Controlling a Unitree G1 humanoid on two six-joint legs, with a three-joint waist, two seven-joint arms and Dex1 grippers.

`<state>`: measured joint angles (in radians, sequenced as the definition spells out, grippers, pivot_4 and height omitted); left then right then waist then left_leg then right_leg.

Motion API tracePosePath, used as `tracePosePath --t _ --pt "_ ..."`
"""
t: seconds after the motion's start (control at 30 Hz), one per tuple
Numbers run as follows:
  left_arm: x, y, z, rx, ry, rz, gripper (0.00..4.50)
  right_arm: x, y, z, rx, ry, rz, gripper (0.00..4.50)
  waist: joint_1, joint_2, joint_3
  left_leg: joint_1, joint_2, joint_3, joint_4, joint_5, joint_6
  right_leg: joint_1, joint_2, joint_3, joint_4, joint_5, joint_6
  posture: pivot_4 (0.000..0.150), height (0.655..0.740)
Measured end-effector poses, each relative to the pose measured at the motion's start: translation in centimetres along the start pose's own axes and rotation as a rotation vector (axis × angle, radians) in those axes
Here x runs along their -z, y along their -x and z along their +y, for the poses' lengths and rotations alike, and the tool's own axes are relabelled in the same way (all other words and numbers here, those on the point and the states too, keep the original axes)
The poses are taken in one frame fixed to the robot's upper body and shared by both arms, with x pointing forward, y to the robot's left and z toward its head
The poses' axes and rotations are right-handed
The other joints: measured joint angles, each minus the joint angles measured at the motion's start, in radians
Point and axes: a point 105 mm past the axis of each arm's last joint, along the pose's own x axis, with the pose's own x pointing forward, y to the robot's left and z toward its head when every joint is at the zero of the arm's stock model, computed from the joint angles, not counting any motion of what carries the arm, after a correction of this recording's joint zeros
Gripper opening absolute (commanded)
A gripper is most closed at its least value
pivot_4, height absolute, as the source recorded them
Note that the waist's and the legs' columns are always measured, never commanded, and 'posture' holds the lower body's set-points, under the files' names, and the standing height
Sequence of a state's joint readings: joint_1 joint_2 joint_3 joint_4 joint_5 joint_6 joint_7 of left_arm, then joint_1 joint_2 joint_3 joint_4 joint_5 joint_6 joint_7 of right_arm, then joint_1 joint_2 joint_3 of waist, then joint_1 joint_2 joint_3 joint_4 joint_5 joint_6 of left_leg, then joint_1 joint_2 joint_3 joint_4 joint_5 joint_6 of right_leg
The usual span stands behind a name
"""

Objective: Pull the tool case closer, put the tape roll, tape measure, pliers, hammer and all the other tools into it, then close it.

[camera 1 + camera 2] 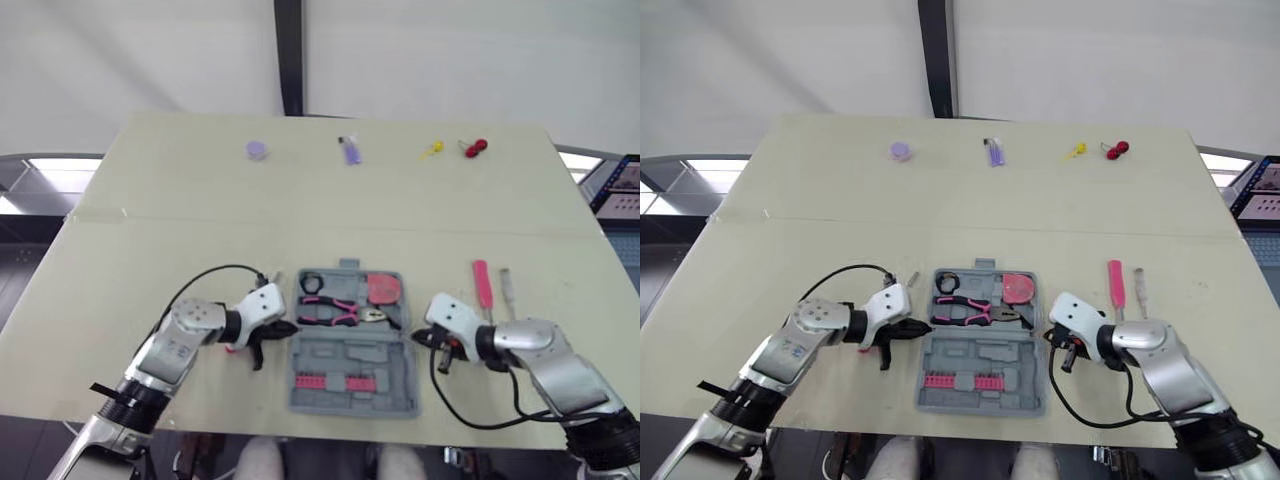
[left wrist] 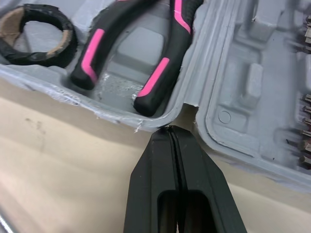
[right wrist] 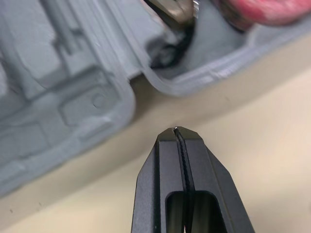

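Observation:
The grey tool case [image 1: 345,356] lies open near the table's front edge. Its far half holds a black tape roll [image 1: 310,283], pink-and-black pliers [image 1: 335,312] and a red tape measure [image 1: 384,288]. A row of pink bits [image 1: 325,381] sits in the near half. My left gripper [image 1: 290,327] is shut, its tip touching the case's left edge at the hinge notch [image 2: 187,109]. My right gripper [image 1: 415,338] is shut, just off the case's right edge by the hinge. A small pink thing [image 1: 231,347] lies under the left gripper.
A pink-handled hammer [image 1: 482,284] and a silver tool [image 1: 507,288] lie right of the case. Along the far edge sit a purple disc [image 1: 257,149], a purple item [image 1: 349,152], a yellow piece [image 1: 432,150] and a red piece [image 1: 475,148].

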<state>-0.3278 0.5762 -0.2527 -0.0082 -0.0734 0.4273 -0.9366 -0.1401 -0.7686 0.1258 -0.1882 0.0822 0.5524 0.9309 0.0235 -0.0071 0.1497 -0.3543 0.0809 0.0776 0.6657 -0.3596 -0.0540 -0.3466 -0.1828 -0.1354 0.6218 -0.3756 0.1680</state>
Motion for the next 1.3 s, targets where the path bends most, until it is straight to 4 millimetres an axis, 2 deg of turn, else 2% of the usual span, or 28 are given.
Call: tracePosePath --t 0.17,0.27,0.37,0.5,0.6,0.67,0.73,0.9,1.1,1.3 --pt "-1.0 1.7 0.8 -0.036 0.065 -0.074 0.00 0.1 2.2 -1.5 0.059 -0.108 -0.071 0.03 0.000 0.000 0.000 0.000 0.000 0.000 0.000 0.000 0.000 0.000 0.000 0.000 0.000 0.000 0.000 0.150 0.7400" --pt "-1.7 3.7 1.3 -0.057 0.121 -0.140 0.00 0.4 4.2 -2.4 0.095 -0.181 -0.123 0.03 0.000 0.000 0.000 0.000 0.000 0.000 0.000 0.000 0.000 0.000 0.000 0.000 0.000 0.000 0.000 0.150 0.7400" --pt "-1.8 6.6 2.9 -0.140 0.157 -0.172 0.00 1.4 7.2 -4.2 0.167 -0.249 -0.149 0.03 0.000 0.000 0.000 0.000 0.000 0.000 -0.001 0.000 0.000 0.000 0.000 0.000 0.000 0.000 0.000 0.150 0.7400" --pt "-0.7 10.7 5.0 -0.284 0.216 -0.174 1.87 4.1 10.9 -6.2 0.265 -0.368 -0.151 1.85 0.000 0.000 0.000 0.001 0.000 0.000 -0.001 0.000 0.000 0.000 0.000 0.000 0.000 0.000 0.000 0.150 0.7400" --pt "1.7 13.0 6.1 -0.387 0.278 -0.134 3.45 6.1 12.8 -7.3 0.332 -0.437 -0.160 3.38 -0.003 0.000 0.000 0.001 0.000 0.001 -0.002 0.000 0.000 0.000 0.000 0.000 0.000 0.000 0.000 0.150 0.7400" --pt "4.0 15.5 6.9 -0.490 0.326 -0.089 4.39 8.2 14.7 -8.2 0.409 -0.481 -0.141 4.32 -0.007 0.000 0.000 0.001 0.000 0.001 -0.003 0.000 0.000 -0.001 0.000 0.000 -0.001 0.000 0.000 0.150 0.7400" --pt "5.8 18.0 7.5 -0.586 0.352 -0.051 4.49 9.7 16.0 -8.7 0.466 -0.509 -0.134 4.47 -0.013 -0.001 0.001 0.001 0.000 0.002 -0.003 0.000 0.000 -0.001 0.000 0.001 -0.001 0.000 0.000 0.150 0.7400" --pt "9.1 22.6 8.0 -0.763 0.399 -0.004 4.49 11.6 17.0 -9.3 0.547 -0.558 -0.148 4.47 -0.030 0.000 0.001 0.002 0.000 0.002 -0.004 0.000 0.000 -0.001 0.000 0.001 -0.001 0.000 0.000 0.150 0.7400" --pt "11.7 23.9 7.4 -0.825 0.451 0.022 4.49 13.3 17.6 -9.4 0.599 -0.590 -0.153 4.47 -0.032 0.000 0.001 0.002 0.000 0.003 -0.004 0.000 0.000 -0.001 0.000 0.001 -0.001 0.000 0.000 0.150 0.7400" --pt "11.7 24.0 7.7 -0.852 0.429 0.019 4.49 13.4 17.7 -9.8 0.619 -0.578 -0.168 4.47 -0.033 0.000 0.001 0.002 0.000 0.003 -0.004 0.000 0.000 -0.001 0.000 0.001 0.000 0.000 0.000 0.150 0.7400"
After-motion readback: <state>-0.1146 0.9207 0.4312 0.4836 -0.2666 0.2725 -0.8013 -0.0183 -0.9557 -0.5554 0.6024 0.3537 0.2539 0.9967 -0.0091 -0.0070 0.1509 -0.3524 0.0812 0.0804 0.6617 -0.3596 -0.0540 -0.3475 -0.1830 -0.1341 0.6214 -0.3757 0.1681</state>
